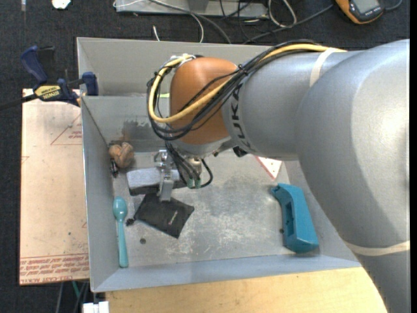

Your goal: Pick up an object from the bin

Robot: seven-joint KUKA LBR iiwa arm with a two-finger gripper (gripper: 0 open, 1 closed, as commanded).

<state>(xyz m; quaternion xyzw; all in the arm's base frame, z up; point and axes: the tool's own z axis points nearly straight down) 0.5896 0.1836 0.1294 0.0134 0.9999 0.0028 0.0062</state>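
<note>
beneath the end effector, a black square.

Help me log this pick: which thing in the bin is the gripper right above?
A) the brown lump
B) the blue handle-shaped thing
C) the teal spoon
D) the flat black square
D: the gripper hangs over the flat black square, with the teal spoon off to one side.

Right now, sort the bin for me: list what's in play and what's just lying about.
In play: pincer; black pad below it; grey block beside it.
Lying about: teal spoon; brown lump; blue handle; white card by the arm.
</note>
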